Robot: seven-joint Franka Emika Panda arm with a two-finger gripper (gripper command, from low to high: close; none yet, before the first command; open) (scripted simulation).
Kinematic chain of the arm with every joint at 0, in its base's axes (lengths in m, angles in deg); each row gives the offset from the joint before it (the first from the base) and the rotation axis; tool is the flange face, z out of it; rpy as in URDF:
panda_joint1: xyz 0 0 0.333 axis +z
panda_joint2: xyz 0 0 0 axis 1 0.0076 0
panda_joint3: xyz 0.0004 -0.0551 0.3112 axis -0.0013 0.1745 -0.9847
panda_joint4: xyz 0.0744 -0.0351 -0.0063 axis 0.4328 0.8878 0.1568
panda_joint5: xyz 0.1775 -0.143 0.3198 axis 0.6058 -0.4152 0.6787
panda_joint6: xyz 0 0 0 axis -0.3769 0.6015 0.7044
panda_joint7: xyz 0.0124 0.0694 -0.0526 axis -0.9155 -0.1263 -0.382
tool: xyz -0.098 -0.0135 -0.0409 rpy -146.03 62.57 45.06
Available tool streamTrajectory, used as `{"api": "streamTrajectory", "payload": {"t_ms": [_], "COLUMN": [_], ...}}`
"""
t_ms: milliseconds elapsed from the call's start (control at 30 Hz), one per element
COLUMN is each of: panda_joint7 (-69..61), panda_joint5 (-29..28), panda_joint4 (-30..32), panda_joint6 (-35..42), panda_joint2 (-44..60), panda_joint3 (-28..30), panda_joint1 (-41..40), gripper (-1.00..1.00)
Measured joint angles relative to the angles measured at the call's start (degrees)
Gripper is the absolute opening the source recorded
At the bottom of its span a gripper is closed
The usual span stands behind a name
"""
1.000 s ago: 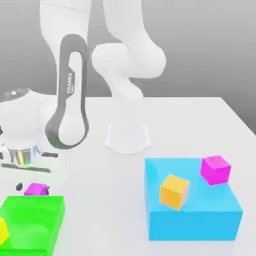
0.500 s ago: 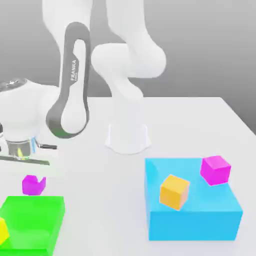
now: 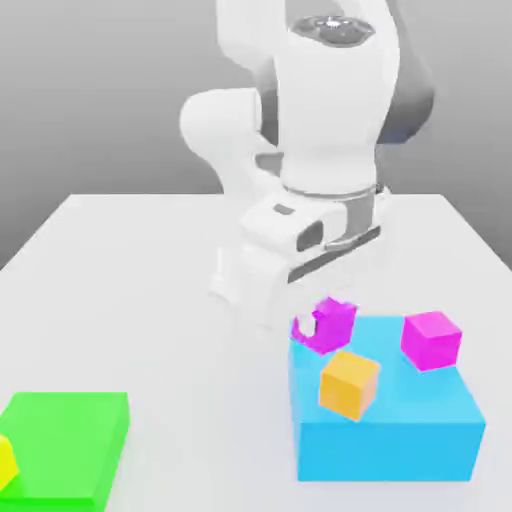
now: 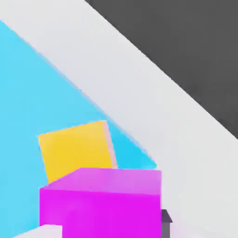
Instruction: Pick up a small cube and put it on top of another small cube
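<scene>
Guessing mid-transfer here: holding the small cube (image 3: pixel 336 324) up by the blue block (image 3: pixel 385 450), around its far corner on the exterior view's left. Next up, probably needing to head right over the block, clearing the orange cube (image 3: pixel 348 385), then lining up above the other small cube (image 3: pixel 431 341) sitting on it. Gripper (image 3: pixel 322 326) clamping snugly on that first cube, basically closed right down around it.

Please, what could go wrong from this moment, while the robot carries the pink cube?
The gripper holds the small magenta cube close to the small orange cube on the big blue block, so moving across might knock it.

The other small magenta cube sits near the block's edge; an off-centre placement could tip the carried cube off or push both over.
</scene>
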Motion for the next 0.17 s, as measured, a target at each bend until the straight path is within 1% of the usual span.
{"api": "streamTrajectory", "payload": {"t_ms": [67, 100, 167], "panda_joint7": [-0.12, -0.16, -0.17], "panda_joint5": [0.07, 0.09, 0.11], "panda_joint4": [1.11, 1.47, 1.47], "panda_joint6": [-4.35, -5.76, -5.75], "panda_joint2": [3.21, 4.25, 4.25], "panda_joint3": [-0.22, -0.24, -0.24], "panda_joint1": [0.3, 0.38, 0.37], "gripper": [-1.0, 1.0, 1.0]}}
